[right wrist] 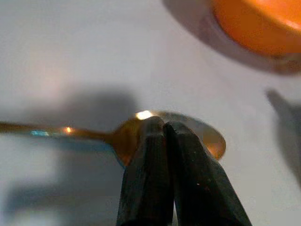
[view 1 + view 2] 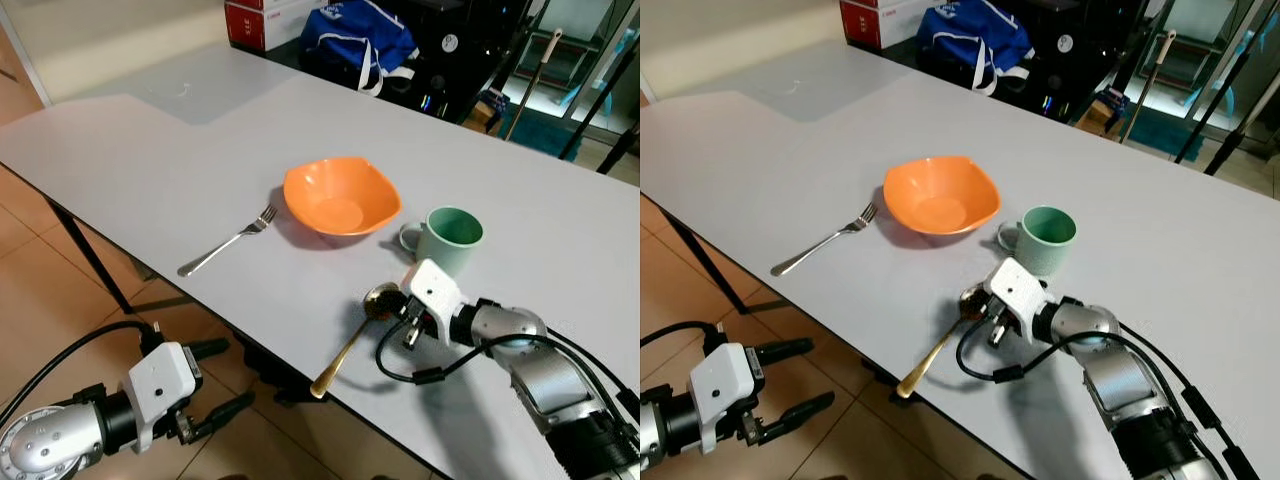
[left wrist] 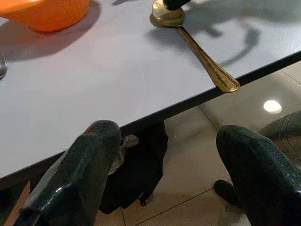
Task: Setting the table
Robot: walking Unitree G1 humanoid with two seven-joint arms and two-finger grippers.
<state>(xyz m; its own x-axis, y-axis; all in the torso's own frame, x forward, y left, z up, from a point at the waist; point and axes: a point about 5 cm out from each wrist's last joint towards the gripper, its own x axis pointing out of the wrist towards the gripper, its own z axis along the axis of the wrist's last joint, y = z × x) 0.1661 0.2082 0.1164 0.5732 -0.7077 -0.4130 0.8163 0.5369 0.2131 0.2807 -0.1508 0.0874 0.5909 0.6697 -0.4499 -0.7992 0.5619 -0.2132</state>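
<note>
Nearest you, the left gripper [image 2: 215, 385] hangs just beyond the near edge of the pale grey worktop [image 2: 150, 170], its two black fingers spread wide and empty; it plays no part for now. Your right gripper [image 2: 390, 308] rests over the worktop close to that near edge, its fingers pressed together on the bowl of the long gold metal spoon [image 2: 352, 338]; from the right wrist view the tips meet on the bowl's rim, so I judge the spoon not to be held. The spoon's handle runs back toward the near edge and its end juts just past it; the bowl end lies near the mint green ceramic mug [image 2: 443, 240], which stands beside the shallow orange plastic bowl [image 2: 341, 195]; the silver metal fork [image 2: 227, 241] lies on the orange bowl's other side. Watch three things: closed fingertips on a smooth, curved bowl may slip, making the spoon swing; with the handle overhanging, any push toward the edge could tip it to the floor; and a swing toward the mug could knock it.
</note>
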